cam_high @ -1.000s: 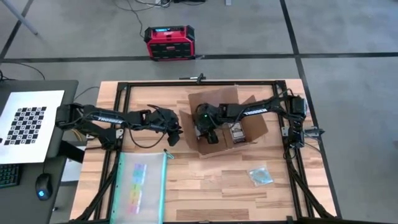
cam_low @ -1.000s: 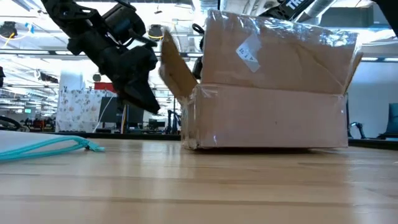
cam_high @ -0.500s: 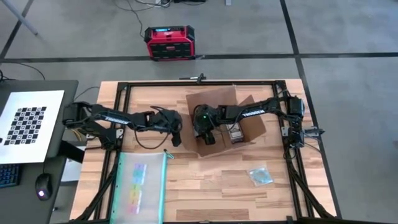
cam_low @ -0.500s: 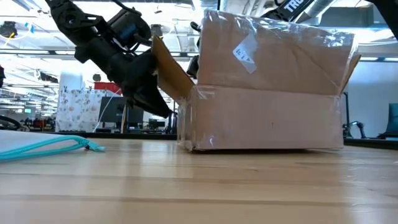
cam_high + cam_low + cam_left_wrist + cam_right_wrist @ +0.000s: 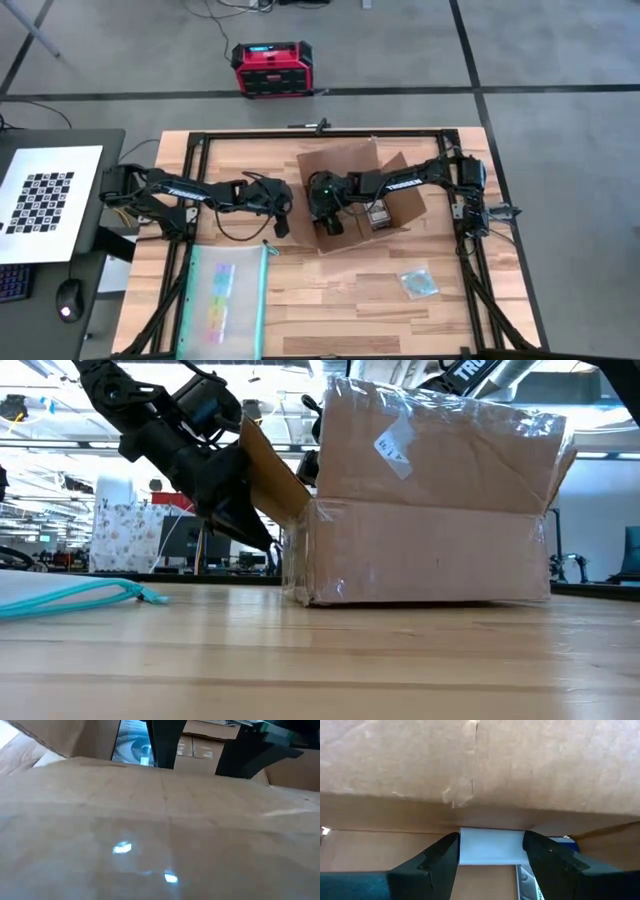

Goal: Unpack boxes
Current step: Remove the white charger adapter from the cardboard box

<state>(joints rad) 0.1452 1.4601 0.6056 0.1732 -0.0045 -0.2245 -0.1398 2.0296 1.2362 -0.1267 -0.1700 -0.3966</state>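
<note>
The brown cardboard box (image 5: 385,200) (image 5: 430,550) sits open at mid table, its flaps spread and clear tape shining on its near wall. My right gripper (image 5: 330,215) (image 5: 492,855) reaches down inside the box's left part, half open around a white packet (image 5: 492,847). A printed item (image 5: 378,213) lies on the box's floor. My left gripper (image 5: 280,218) (image 5: 245,520) is just outside the box's left side. The left flap (image 5: 270,475) slants out over it. Cardboard (image 5: 160,820) fills the left wrist view. My right gripper has the white packet between its two fingers (image 5: 440,860), which stand wide apart with one at each end of it. It comes from above into the box. The box wall hides how the packet sits on the box's floor.
A clear teal-edged pouch (image 5: 230,295) (image 5: 70,595) lies at the near left of the table. A small clear packet (image 5: 418,282) lies near right. A red and black case (image 5: 270,68) stands on the floor beyond the far edge. A checkered board (image 5: 45,200) lies to the table's left.
The box has slid a little toward the table's left. My left gripper has moved slightly right, up to the box's left flap, and that flap now slants further outward. My right gripper has stayed inside the box and shifted left with it.
</note>
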